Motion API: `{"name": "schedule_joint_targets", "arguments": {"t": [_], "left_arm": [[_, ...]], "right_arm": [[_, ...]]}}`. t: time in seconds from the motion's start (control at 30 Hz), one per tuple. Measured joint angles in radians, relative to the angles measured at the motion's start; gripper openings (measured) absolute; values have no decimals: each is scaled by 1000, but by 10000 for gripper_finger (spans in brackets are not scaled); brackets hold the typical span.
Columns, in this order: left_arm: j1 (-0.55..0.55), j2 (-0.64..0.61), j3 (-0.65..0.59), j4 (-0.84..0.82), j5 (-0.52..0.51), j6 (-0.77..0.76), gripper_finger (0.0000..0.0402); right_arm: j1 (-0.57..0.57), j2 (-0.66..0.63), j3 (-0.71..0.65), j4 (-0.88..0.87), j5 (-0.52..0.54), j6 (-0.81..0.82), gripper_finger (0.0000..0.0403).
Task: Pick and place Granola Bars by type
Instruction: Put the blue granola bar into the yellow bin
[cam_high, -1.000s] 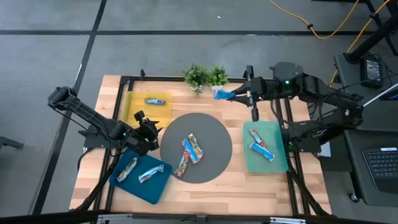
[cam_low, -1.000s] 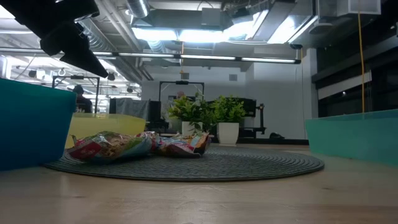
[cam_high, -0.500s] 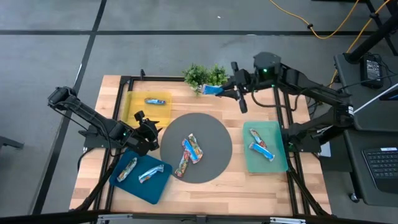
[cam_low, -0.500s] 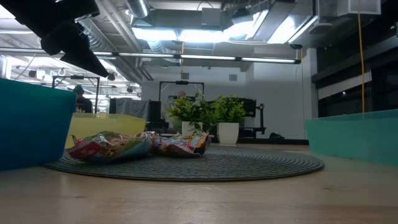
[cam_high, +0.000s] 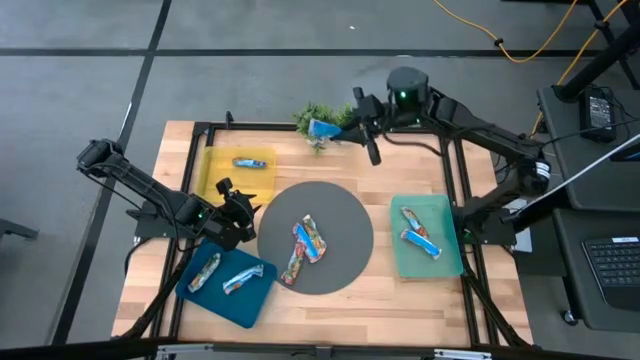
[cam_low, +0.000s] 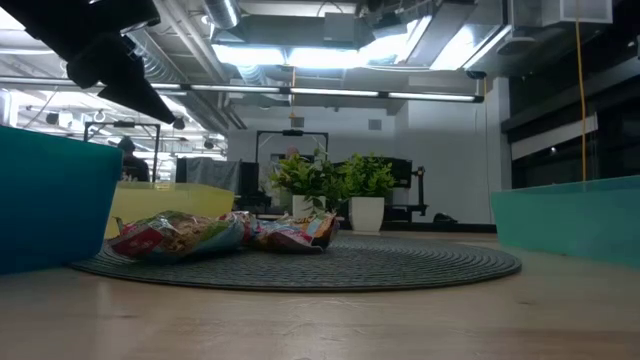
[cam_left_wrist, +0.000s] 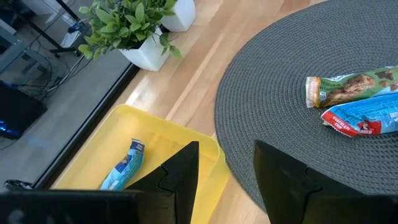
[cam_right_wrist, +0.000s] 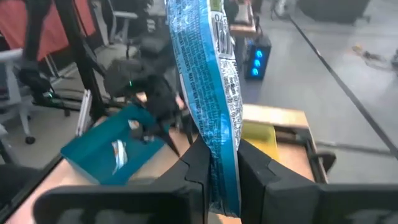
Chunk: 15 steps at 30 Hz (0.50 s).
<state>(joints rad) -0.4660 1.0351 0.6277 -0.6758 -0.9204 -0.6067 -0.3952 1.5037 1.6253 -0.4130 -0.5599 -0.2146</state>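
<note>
From above, we see the right gripper (cam_high: 345, 127) clenched on a blue granola bar (cam_high: 322, 128) over the table's far edge, near the plant (cam_high: 312, 115); we judge it is bound for the yellow tray (cam_high: 213, 180) (one blue bar lies there). In its wrist view, the left gripper (cam_left_wrist: 225, 165) waits released over the grey mat (cam_left_wrist: 273, 81).

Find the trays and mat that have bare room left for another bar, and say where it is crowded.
The yellow tray has most room: one bar at its far end. The grey mat is bare around its rim; three bars crowd its middle. The blue tray and green tray each hold two bars, leaving little room.
</note>
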Motion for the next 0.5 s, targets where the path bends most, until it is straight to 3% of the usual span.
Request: {"name": "schedule_joint_targets", "arguments": {"t": [0.5], "left_arm": [[0, 0, 0, 22, 23, 1, 143]], "right_arm": [[-86, 465, 482, -107, -177, -26, 52]]}}
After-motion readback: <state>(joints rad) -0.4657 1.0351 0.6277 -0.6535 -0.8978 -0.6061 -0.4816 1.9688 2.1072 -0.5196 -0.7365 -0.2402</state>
